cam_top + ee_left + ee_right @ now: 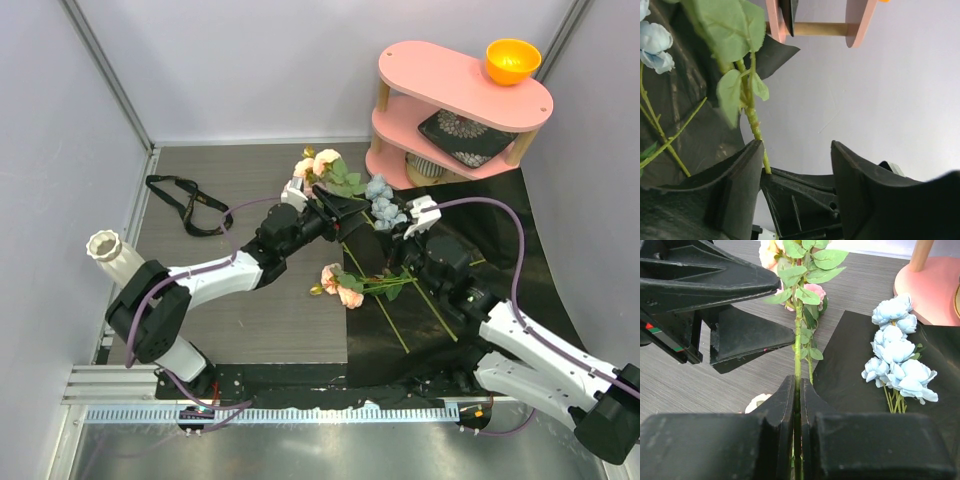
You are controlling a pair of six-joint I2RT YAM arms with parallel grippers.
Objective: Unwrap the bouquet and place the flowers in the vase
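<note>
Held stem: a pink flower stem (798, 340) runs between the two grippers over the left edge of the black paper (510, 230), with its blooms toward the shelf.
Right gripper (797, 385): clenched on that stem low down, the fingers pressed together around it.
Left gripper (797, 147): jaws apart, with the stem between them hard by one finger and not pinched.
Other flowers: pale-blue flowers (385, 205) lie on the paper just beside the right gripper. A peach flower (340, 285) lies with its head at the paper's left edge.
Vase (105, 246): at the table's left edge by the wall, near the left arm's base and well apart from every flower.
Ribbon (185, 205): loose on the grey table (250, 330), between the vase and the left gripper.
Shelf: a pink shelf (460, 95) stands at the back right, near the blooms. It holds an orange bowl (512, 60) on top and a patterned plate (465, 135) below.
Overhead view only: the vase, the ribbon and the table edges.
Left wrist only: the wide gap from the stem to the other finger.
Right wrist only: the tight pinch, with the left gripper's fingers just beside the leaves.
</note>
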